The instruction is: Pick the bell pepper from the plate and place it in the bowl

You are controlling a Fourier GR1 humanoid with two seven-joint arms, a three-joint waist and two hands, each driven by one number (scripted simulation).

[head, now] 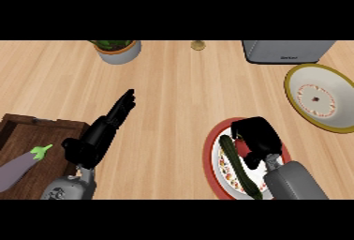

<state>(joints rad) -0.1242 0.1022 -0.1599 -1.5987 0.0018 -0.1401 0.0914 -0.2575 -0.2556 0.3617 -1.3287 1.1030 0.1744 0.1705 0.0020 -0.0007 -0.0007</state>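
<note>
Your right hand (257, 135) curled over the plate (214, 140), pepper partly visible; bowl (304, 77) beyond plate held nothing; left hand (104, 131) open.

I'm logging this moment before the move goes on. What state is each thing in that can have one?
left hand: open, fingers straight, holding nothing
right hand: fingers curled down over the plate; the red pepper is partly visible among them
plate: on the counter, a long green vegetable lying on it
bowl: upright, nothing in it
eggplant: lying on the wooden tray
</note>
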